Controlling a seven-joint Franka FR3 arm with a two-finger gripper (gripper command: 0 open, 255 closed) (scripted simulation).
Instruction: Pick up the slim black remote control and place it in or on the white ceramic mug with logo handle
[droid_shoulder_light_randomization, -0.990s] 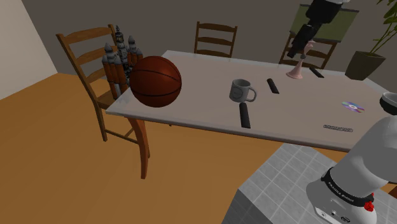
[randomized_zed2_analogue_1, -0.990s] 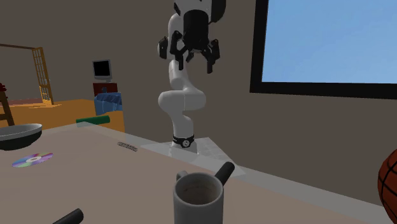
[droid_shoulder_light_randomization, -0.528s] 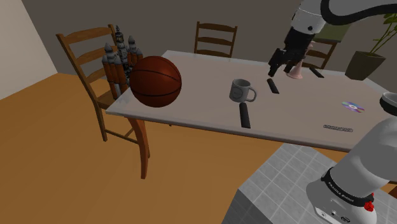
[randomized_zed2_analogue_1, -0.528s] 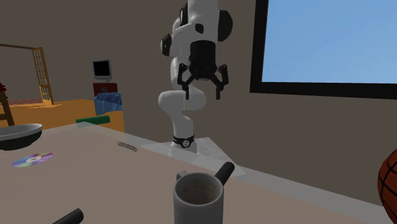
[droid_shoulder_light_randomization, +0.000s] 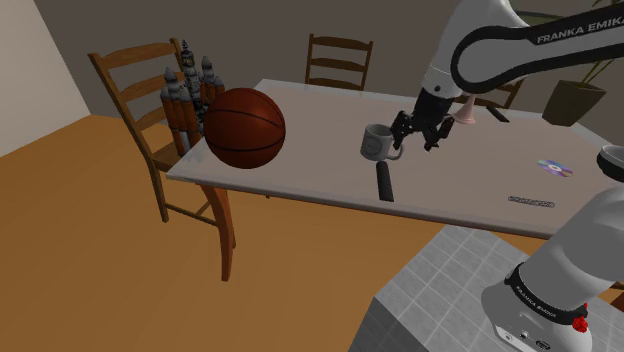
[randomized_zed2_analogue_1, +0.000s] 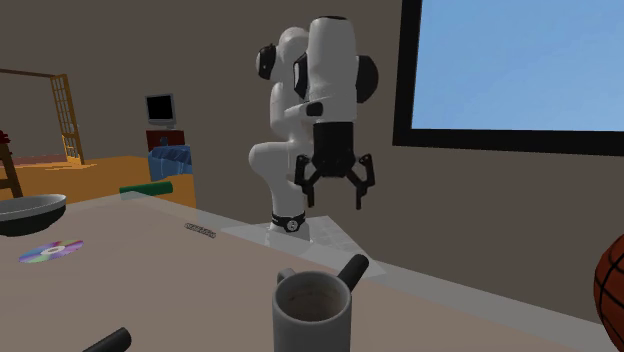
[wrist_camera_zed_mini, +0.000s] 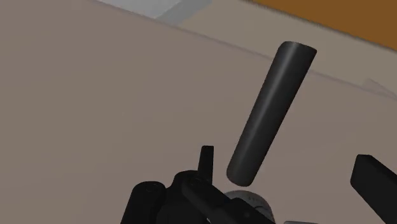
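Gripper (droid_shoulder_light_randomization: 418, 139) lower than in the earlier frame, now above mid-table (droid_shoulder_light_randomization: 320, 160), just beside grey mug (droid_shoulder_light_randomization: 376, 142), fingers spread, empty, slim black remote (droid_shoulder_light_randomization: 383, 181) flat near stand-side table edge.

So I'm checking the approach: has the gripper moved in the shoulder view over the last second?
Yes. The gripper has come down and toward the shoulder view's left, and now hangs open just right of the mug.

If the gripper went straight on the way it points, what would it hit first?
Probably the remote, lying on the table right ahead of the open gripper; depth is unclear.
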